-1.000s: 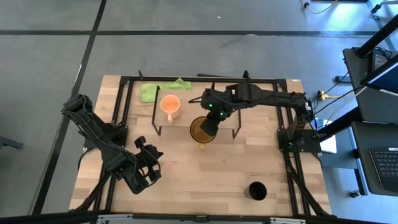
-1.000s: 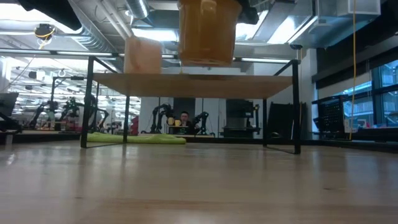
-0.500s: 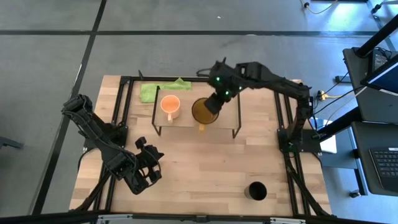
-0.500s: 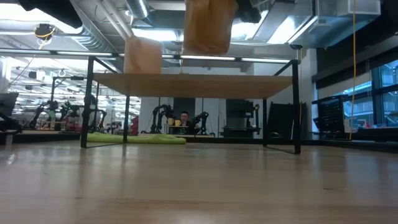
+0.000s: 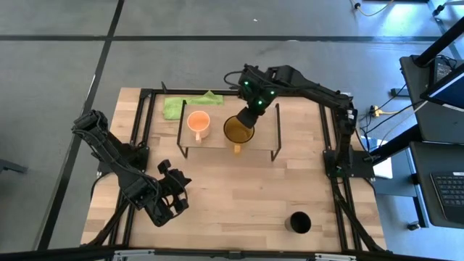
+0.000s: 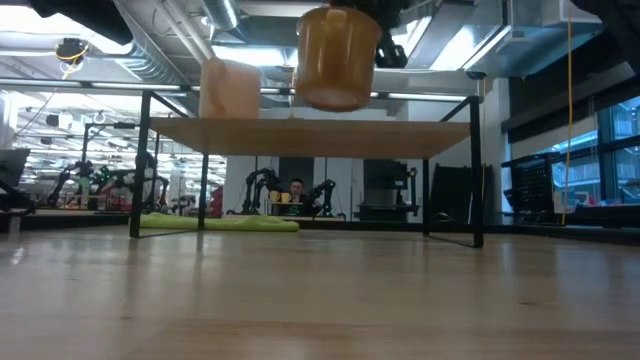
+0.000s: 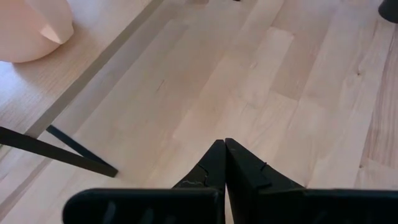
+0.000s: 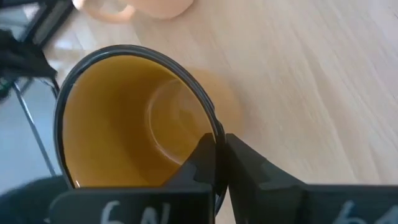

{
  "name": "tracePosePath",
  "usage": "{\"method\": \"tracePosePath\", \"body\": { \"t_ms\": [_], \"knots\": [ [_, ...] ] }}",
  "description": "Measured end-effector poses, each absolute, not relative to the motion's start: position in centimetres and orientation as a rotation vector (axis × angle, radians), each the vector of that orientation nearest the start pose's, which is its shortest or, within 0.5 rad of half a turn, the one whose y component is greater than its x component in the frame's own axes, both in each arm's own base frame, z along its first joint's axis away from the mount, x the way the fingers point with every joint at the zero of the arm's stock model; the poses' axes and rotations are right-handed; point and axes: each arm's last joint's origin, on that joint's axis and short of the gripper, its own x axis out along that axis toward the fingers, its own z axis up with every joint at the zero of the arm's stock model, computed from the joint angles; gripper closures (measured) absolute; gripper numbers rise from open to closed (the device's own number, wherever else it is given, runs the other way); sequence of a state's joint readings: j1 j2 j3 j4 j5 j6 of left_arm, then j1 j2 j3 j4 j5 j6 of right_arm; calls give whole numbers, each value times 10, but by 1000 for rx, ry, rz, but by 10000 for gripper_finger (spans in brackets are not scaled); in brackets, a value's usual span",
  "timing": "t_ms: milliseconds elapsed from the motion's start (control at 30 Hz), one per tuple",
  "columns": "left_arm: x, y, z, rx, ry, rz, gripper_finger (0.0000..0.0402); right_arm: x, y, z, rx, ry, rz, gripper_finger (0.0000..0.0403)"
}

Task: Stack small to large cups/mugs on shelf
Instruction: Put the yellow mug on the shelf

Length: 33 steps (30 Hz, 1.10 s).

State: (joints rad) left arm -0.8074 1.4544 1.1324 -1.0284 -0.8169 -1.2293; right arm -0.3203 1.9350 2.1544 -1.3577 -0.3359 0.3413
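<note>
Grey floor surrounds a light-wood desk (image 5: 239, 196) carrying three vessels, one shelf and one green cloth (image 5: 190, 105).

From the high view, going left to right: the left gripper (image 5: 174, 194) waits low over the near-left part of the desk, well apart from every cup. The green cloth lies at the far edge. The shelf (image 5: 268, 138) stands mid-desk on thin black legs, and the small orange mug (image 5: 199, 123) sits upright on its left part, just left of the right gripper (image 5: 246, 119). That gripper pinches the far rim of the olive-yellow mug (image 5: 238, 130), one finger inside and one outside, holding it over the middle of the shelf with its handle pointing toward the near edge. The black cup (image 5: 298, 222) stands alone near the desk's near edge, well apart from both grippers.

The low view adds what the overhead one cannot: the olive-yellow mug (image 6: 336, 55) hangs tilted with its base clear of the shelf board (image 6: 310, 133), while the orange mug (image 6: 230, 88) rests flat on it.

The left wrist view shows the left gripper (image 7: 224, 155) with fingers pressed together over bare wood. The right wrist view shows the right gripper (image 8: 216, 155) clamped on the mug's dark rim, with the yellow interior (image 8: 124, 118) open to the camera and the orange mug (image 8: 143, 7) beyond.
</note>
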Motion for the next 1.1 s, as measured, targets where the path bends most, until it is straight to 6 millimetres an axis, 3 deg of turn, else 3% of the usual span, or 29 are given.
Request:
{"method": "tracePosePath", "body": {
  "t_ms": [333,700,1100],
  "knots": [
    [195,-174,259,-196,736,518,401,373,-131,370,604,1005,-192,385],
    [198,-170,259,-205,735,537,401,386,-134,349,617,1066,-152,385],
    [198,-170,259,-201,740,534,401,384,-145,348,616,1052,-190,385]
  ]
}}
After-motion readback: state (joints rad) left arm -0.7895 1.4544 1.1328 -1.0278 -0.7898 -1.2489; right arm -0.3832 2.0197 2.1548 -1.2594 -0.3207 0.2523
